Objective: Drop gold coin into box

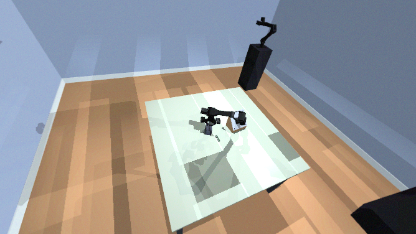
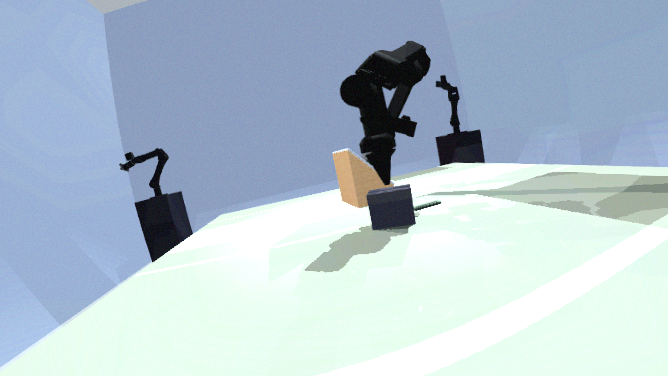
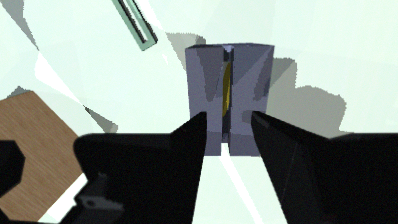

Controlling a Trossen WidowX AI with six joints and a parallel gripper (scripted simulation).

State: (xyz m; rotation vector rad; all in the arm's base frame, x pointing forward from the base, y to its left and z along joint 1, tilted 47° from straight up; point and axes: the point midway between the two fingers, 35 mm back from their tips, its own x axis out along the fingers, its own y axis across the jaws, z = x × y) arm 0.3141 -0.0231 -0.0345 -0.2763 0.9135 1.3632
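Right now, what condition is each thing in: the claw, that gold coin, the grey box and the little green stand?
gripper: open, holding nothing, above the box.
gold coin: edge-on in the slot, partly dropped in.
grey box: closed, upright on the table.
slot: occupied by the coin.
green holder: empty, lying on the table apart from the box.
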